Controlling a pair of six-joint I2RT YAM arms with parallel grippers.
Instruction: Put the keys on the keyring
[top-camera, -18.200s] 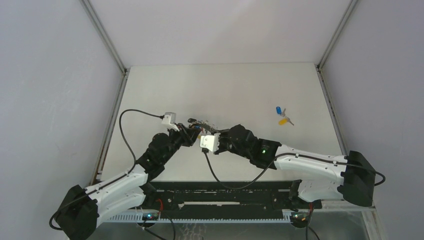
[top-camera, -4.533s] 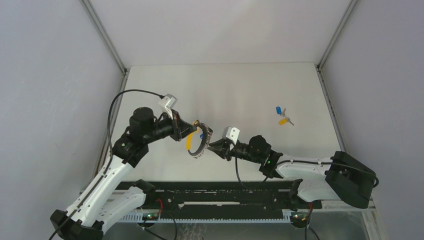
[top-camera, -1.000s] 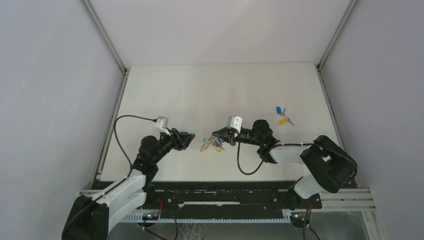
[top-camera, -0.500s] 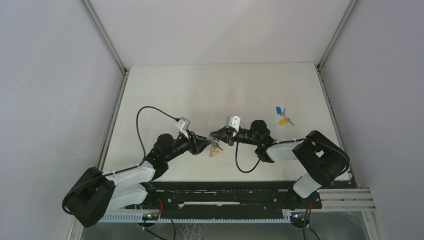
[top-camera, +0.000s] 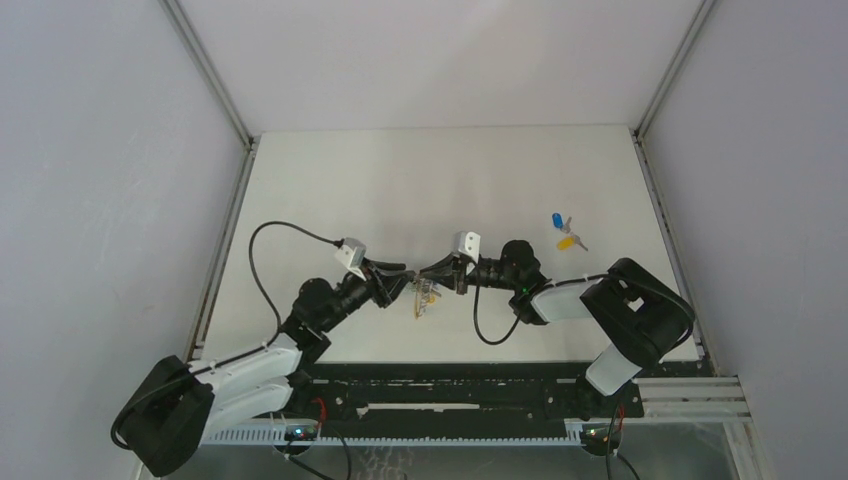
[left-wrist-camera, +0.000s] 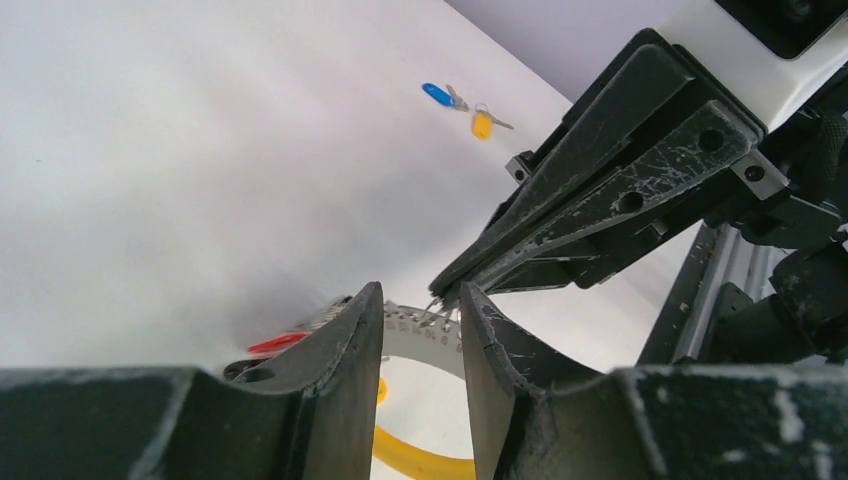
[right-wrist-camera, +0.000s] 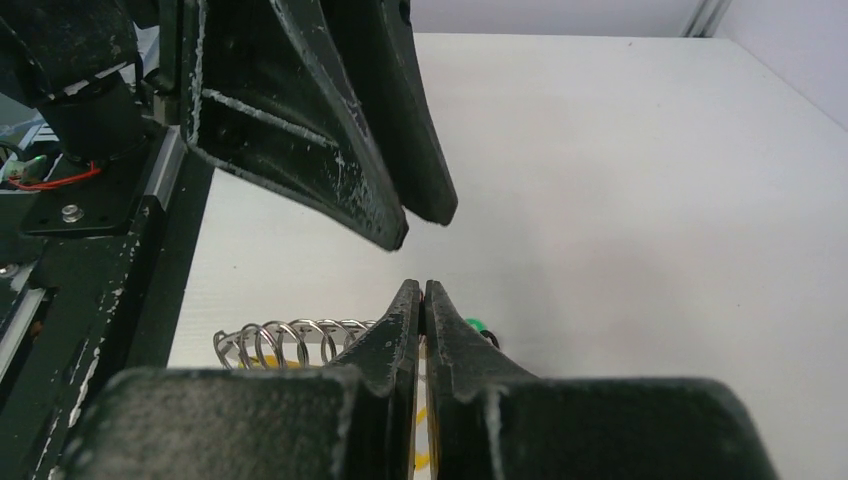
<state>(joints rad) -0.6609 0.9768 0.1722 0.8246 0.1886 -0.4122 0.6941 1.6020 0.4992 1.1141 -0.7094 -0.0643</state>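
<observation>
The keyring (top-camera: 425, 296) is a silver spiral ring with coloured capped keys, hanging low over the table's near middle. My right gripper (top-camera: 434, 272) is shut on its top; in the right wrist view the jaws (right-wrist-camera: 420, 292) are pressed together beside the wire coils (right-wrist-camera: 280, 340) and a green cap (right-wrist-camera: 470, 325). My left gripper (top-camera: 401, 279) is open just left of it; in the left wrist view its jaws (left-wrist-camera: 421, 310) straddle the ring's pale band (left-wrist-camera: 420, 332), not closed on it. The blue key (top-camera: 557, 220) and the yellow-orange key (top-camera: 567, 241) lie at the right, also in the left wrist view (left-wrist-camera: 437, 95) (left-wrist-camera: 482, 124).
A black rail (top-camera: 450, 385) runs along the table's near edge by the arm bases. Metal frame posts (top-camera: 655, 180) and grey walls bound the white table on both sides and at the back.
My left gripper has turned and opened a little wider beside the keyring. The keyring stays pinched in my right gripper and has shifted slightly. The loose keys have not moved.
</observation>
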